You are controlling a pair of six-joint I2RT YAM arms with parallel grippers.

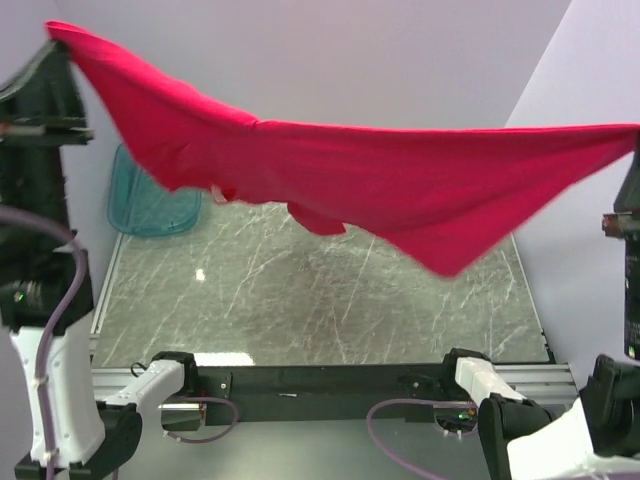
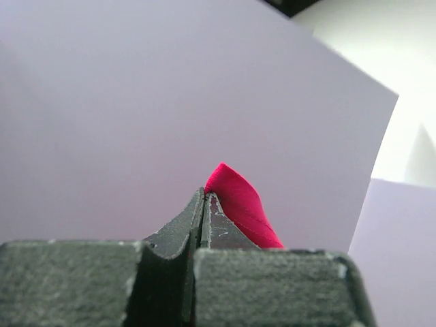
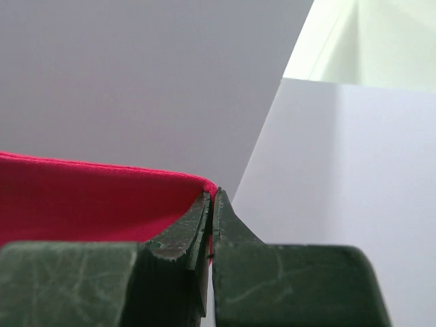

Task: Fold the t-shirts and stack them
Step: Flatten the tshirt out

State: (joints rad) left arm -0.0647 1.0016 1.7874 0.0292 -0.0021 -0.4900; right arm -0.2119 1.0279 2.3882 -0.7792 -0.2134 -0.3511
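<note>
Cloth hung stretched above the marble table (image 1: 300, 300): only the top camera showed the whole red t-shirt (image 1: 380, 180) spanning both arms, plus a teal tub (image 1: 150, 205). Wrist views showed the left gripper (image 2: 204, 202) and right gripper (image 3: 212, 199) clamped tight on its edges. Its white neck label (image 1: 215, 189) was too small to read.

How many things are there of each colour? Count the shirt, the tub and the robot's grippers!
Red: 1, the t-shirt
Teal: 1, the plastic tub
Black: 2, the left gripper and the right gripper
Total: 4
</note>
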